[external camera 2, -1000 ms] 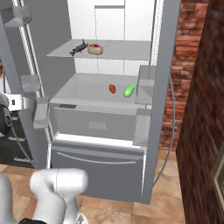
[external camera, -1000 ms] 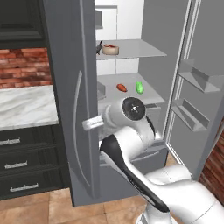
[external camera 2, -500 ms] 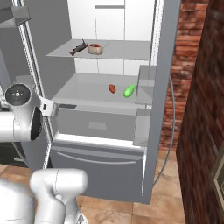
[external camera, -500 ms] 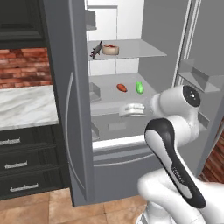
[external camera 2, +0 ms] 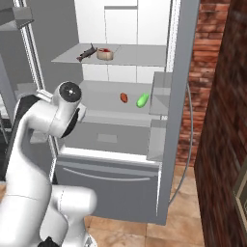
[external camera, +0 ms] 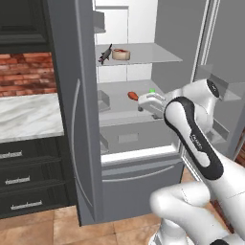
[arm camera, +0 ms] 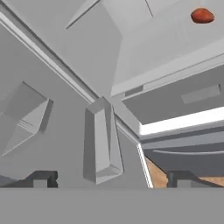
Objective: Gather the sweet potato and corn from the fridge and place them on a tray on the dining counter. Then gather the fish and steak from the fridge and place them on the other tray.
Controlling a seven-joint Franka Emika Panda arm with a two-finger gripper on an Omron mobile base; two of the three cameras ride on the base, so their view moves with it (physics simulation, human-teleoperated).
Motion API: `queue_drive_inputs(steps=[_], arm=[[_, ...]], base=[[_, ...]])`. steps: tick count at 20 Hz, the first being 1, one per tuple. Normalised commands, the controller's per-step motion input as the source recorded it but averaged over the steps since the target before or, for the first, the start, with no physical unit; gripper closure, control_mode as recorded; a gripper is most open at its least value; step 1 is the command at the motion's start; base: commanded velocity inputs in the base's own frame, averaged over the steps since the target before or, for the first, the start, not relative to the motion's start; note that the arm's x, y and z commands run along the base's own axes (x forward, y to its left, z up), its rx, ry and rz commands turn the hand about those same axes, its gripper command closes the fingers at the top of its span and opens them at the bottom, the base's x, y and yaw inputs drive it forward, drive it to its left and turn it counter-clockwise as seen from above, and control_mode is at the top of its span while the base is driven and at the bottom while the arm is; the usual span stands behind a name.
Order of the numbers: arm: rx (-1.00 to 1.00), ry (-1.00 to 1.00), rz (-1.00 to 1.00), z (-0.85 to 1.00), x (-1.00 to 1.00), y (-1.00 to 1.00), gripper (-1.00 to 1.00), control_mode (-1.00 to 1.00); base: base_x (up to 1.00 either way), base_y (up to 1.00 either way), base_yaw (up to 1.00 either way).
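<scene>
My gripper [arm camera: 109,179] stands spread wide and holds nothing, in front of the open tall grey fridge [external camera 2: 176,72].
The small reddish-orange oval sweet potato [external camera 2: 124,98] lies on the middle grey shelf [external camera 2: 101,96], just beside the bright green husked corn [external camera 2: 142,100], the two apart. On the upper shelf the red steak with white fat rim [external camera 2: 105,53] sits near a dark fish [external camera 2: 87,52]. My dark fingertips [arm camera: 41,178] point at the fridge's left door bins.

corn [external camera: 151,91] mostly hidden behind arm
</scene>
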Motion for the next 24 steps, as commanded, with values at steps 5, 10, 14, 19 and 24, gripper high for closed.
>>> queue_drive_inputs(steps=[5, 10, 14, 19, 24], arm=[[0.13, 0.06, 0.02, -0.01, 0.8, 0.29, -1.0, -1.0], [0.1, 0.06, 0.05, -0.07, 0.69, 0.52, -1.0, -1.0], [0.09, 0.08, 0.05, -0.02, 0.5, 0.58, -1.0, -1.0], [0.03, 0.05, 0.05, -0.02, 0.16, 0.71, -1.0, -1.0], [0.0, 0.0, 0.05, -0.12, 0.0, 0.85, -1.0, -1.0]], base=[[0.0, 0.0, 0.0], [0.0, 0.0, 0.0], [0.0, 0.0, 0.0], [0.0, 0.0, 0.0], [0.0, 0.0, 0.0]])
